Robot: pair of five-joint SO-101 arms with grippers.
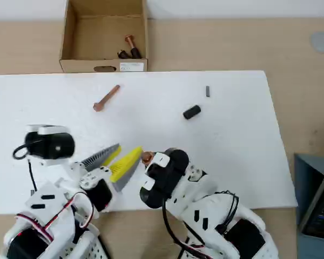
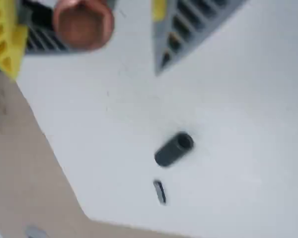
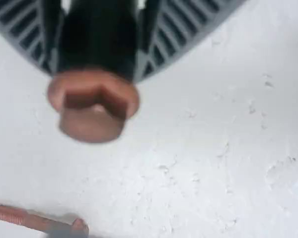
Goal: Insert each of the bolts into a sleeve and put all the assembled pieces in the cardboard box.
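A white mat covered a wooden desk, with the box just past the mat's far edge, left of centre, and two assembled pieces inside. Close to the mat's near edge the right pincer gripped a sleeve with a bolt head sticking out. The left pincer stood wide, just beside that head. A swing toward the box could clip those spread fingers, or the bolt could slide out if tilted. A loose bolt lay on the way. The spare sleeve sat well right, and the mat's middle was open.
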